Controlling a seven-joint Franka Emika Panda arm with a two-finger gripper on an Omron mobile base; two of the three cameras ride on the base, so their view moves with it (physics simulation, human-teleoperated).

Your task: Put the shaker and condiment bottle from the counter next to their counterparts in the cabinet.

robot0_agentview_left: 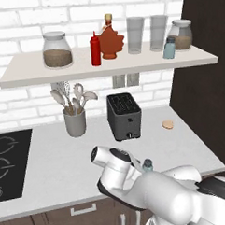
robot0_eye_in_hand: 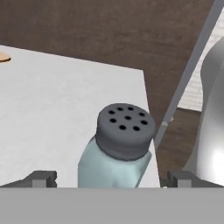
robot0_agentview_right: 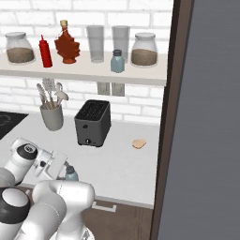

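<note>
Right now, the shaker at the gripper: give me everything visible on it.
The shaker is small, with a pale blue-grey translucent body that looks like glass or plastic, and a dark grey round cap with nine holes on top. It stands on the white counter near the front edge, leaning slightly in the hand view, though that camera tilts. It sits between the fingertips of the gripper, which stand apart on either side; contact cannot be told.
</note>
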